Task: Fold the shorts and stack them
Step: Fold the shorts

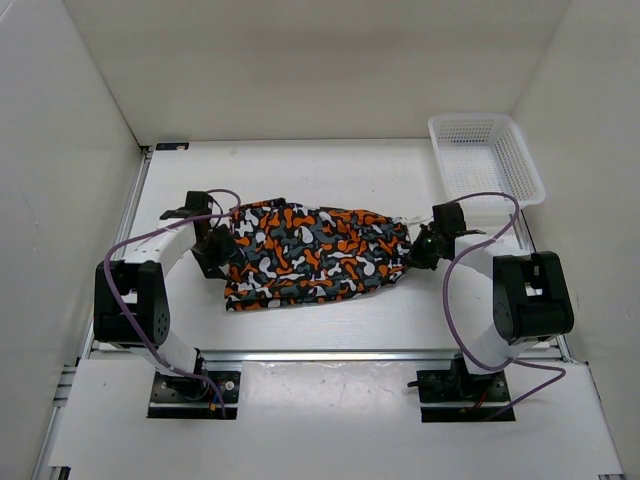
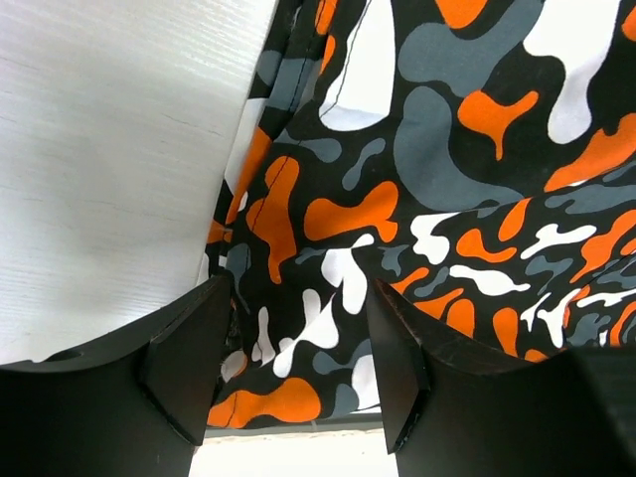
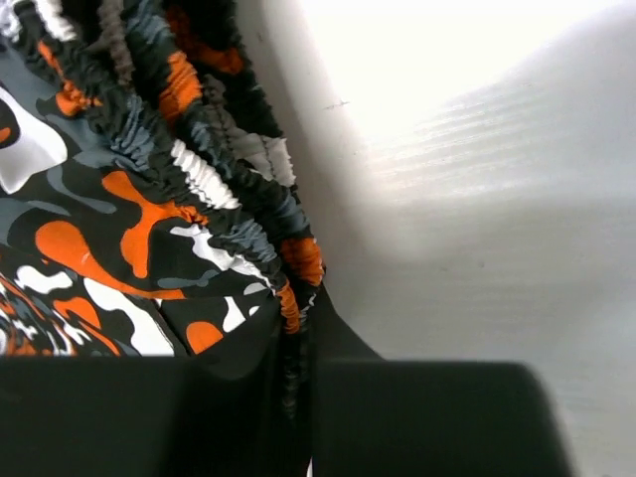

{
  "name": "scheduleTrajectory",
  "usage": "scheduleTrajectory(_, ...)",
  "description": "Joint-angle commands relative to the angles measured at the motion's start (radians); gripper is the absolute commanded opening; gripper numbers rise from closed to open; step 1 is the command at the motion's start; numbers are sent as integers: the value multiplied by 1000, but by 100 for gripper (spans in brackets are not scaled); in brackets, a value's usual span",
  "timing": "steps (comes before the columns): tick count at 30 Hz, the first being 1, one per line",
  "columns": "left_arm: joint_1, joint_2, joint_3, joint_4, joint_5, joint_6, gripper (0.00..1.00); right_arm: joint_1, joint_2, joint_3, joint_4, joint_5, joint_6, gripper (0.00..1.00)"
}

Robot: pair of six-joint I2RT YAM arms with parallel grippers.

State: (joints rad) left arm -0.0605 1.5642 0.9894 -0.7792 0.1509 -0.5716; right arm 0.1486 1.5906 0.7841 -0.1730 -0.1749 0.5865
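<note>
The shorts lie spread out on the white counter, roughly in the middle between the two arms, with their long side running left to right. Their print is a mix of orange, black, grey and white blotches. The gathered elastic waistband is at the right end, and the leg end is at the left. The left end effector sits at the left edge of the cloth. In the left wrist view its two black fingers stand well apart, released, with a strip of the printed cloth lying loose between them and bare counter to the left of the hem. The right end effector meets the shorts at their right end. In the right wrist view its fingers are drawn close together and clenched on the waistband, whose ruffled edge disappears into the narrow slit between them. The cloth shows some creases near the right end and the lower left corner. A white plastic mesh basket stands at the far right corner of the counter, apart from the shorts. A purple cable loops along each arm.
</note>
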Motion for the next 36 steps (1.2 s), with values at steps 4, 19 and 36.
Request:
scheduleTrajectory(4,7,-12,35,1,19,13,68,-1,-91,17,-86,130,-26,0)
scheduleTrajectory(19,-113,100,106,43,-51,-63,11,-11,-414,81,-408,351,-152,0)
scheduleTrajectory(36,-341,153,8,98,-14,-247,11,-11,-359,167,-456,362,-162,0)
